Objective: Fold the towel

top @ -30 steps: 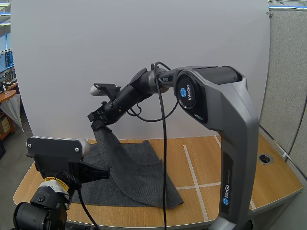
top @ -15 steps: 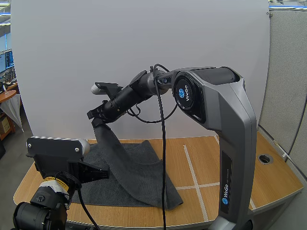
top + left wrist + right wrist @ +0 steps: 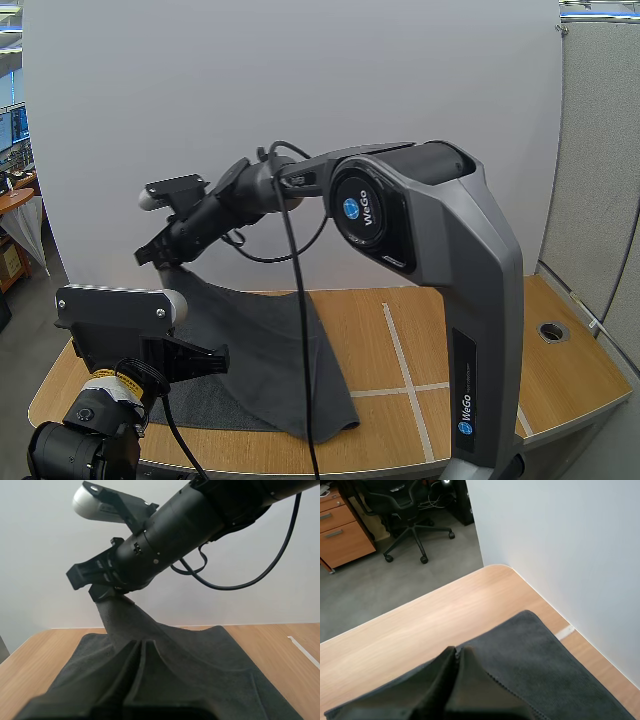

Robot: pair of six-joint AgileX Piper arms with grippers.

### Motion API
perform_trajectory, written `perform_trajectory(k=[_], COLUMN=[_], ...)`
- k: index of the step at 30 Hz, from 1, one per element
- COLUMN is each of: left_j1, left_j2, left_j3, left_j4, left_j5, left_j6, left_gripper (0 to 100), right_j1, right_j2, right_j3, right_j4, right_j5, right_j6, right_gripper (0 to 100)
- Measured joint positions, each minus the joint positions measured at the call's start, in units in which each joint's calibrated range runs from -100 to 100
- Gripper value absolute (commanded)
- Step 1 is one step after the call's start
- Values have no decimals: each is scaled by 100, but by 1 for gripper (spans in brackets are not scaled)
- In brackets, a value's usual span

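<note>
your right end effector [image 3: 155, 257] is clamped on one corner of the dark grey towel [image 3: 262, 345], holding it high above the far left part of the tabletop [image 3: 440, 340]. from that pinch the cloth hangs down in a slanted sheet, while the rest of it lies flat on the left half of the tabletop, with the front right corner near the front edge. your left end effector [image 3: 218, 360] sits high over the near left side of the towel. its fingers look pressed together, though they blend into the dark cloth, so i can't say whether any fabric is caught between them.

i'd judge the fold as about half done: the corner is up and over the flat part but not yet laid down. you have yet to lower it onto the opposite edge, line up the edges, let go and flatten the crease.
</note>
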Motion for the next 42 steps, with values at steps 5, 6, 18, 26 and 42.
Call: perform_trajectory(k=[5, 6, 18, 26, 42], left_j1=[0, 0, 0, 0, 0], left_j2=[0, 0, 0, 0, 0], left_j3=[0, 0, 0, 0, 0], left_j4=[0, 0, 0, 0, 0], left_j5=[0, 0, 0, 0, 0], left_j6=[0, 0, 0, 0, 0], left_gripper=[0, 0, 0, 0, 0], right_j1=[106, 122, 130, 130, 138], right_j2=[28, 75, 702, 1408, 2783], right_j3=[-74, -158, -816, -1360, -3040], right_j4=[-9, -9, -9, -166, -528], right_j5=[-192, -192, -200, -840, -1739], right_j6=[0, 0, 0, 0, 0], right_gripper=[0, 0, 0, 0, 0])
